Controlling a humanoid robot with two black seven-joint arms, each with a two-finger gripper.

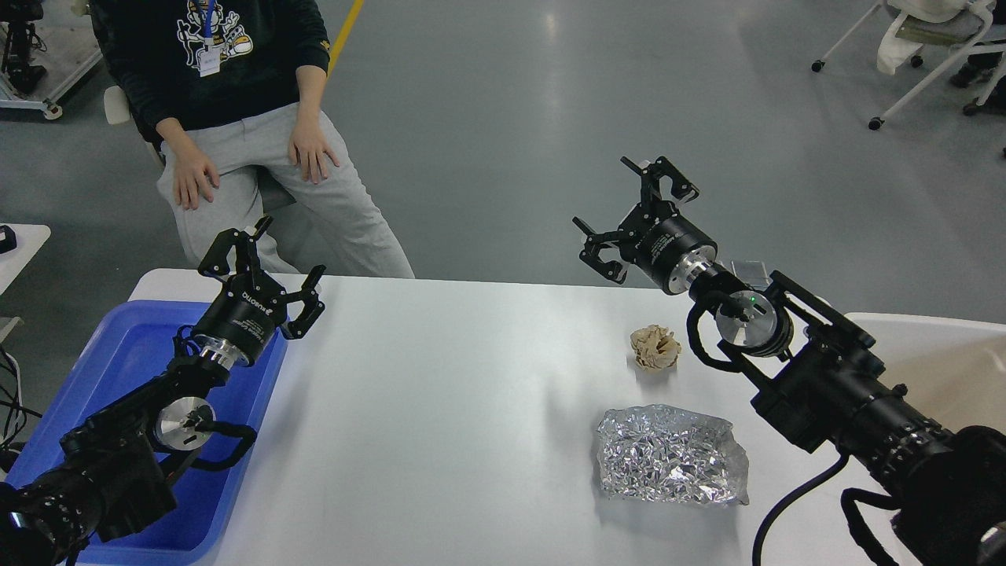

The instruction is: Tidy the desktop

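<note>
The large glossy white rectangular desktop (440, 409) fills the near centre. The left gripper (263, 263) is held wide open and empty above the blue plastic tray (130, 346) at left. The right gripper (637, 216) is spread open, empty, beyond the far edge; a crumpled beige paper ball (655, 348) and crumpled silver foil sheet (670, 454) lie nearer.

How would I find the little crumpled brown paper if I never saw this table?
Look at the big white desktop, on its right half near the far edge. The crumpled brown paper ball lies there, just beyond the silver foil sheet. It is small, tan and dull; the foil is bigger, flatter and shiny.
</note>
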